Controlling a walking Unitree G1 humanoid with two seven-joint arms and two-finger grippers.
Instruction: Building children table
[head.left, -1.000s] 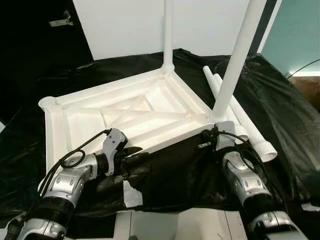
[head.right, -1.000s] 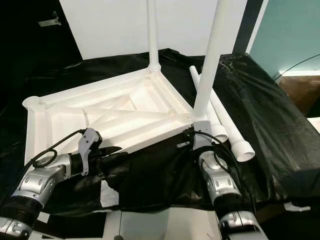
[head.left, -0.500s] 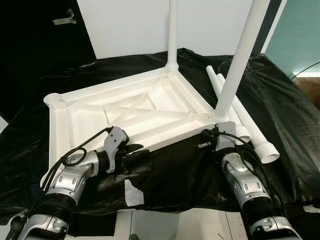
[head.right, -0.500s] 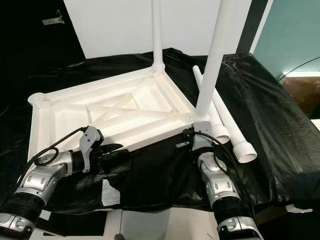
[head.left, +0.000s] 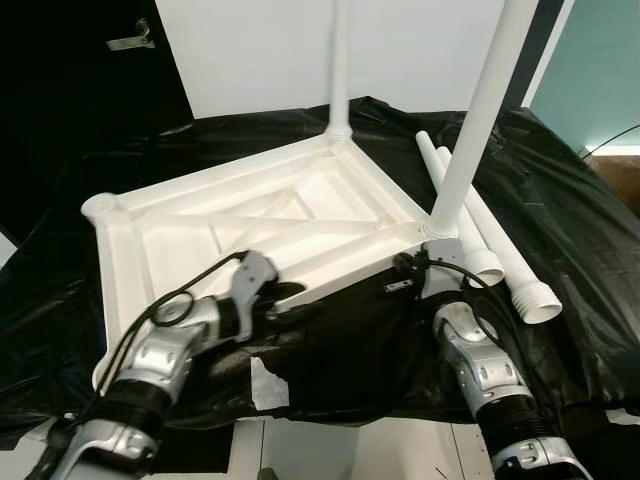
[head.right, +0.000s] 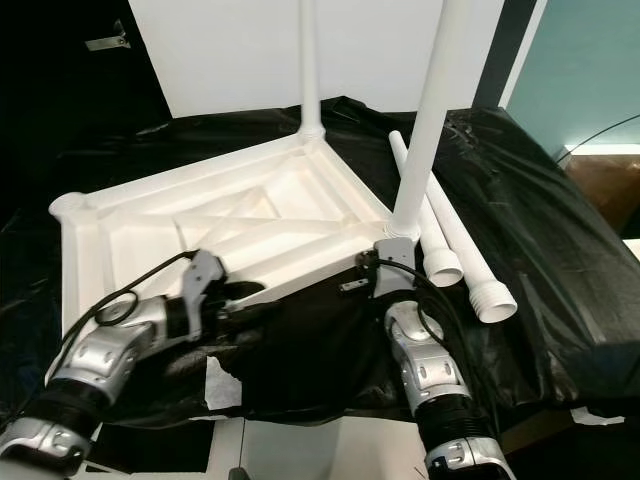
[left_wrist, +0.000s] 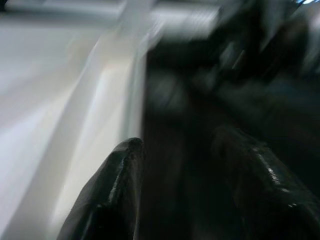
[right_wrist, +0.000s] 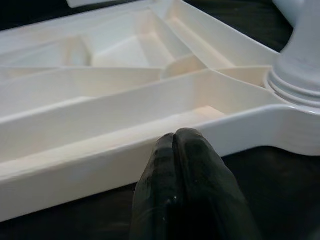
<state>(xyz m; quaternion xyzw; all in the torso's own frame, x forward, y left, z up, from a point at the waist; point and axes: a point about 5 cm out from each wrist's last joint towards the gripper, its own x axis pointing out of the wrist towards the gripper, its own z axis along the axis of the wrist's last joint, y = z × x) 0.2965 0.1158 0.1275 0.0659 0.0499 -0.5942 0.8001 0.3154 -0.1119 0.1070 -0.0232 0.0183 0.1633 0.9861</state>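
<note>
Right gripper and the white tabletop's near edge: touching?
Cannot tell. In the right wrist view the shut right gripper ends right at the tabletop rim, with no clear gap or contact.

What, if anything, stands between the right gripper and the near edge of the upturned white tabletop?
Nothing visible does. The right gripper, fingers together, sits right against the tabletop rim, beside the fitted leg, with black sheet underneath.

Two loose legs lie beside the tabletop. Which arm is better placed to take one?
Probably the right. The right gripper is at the corner nearest the loose legs. The left gripper is at the tabletop's near edge, farther away.
</note>
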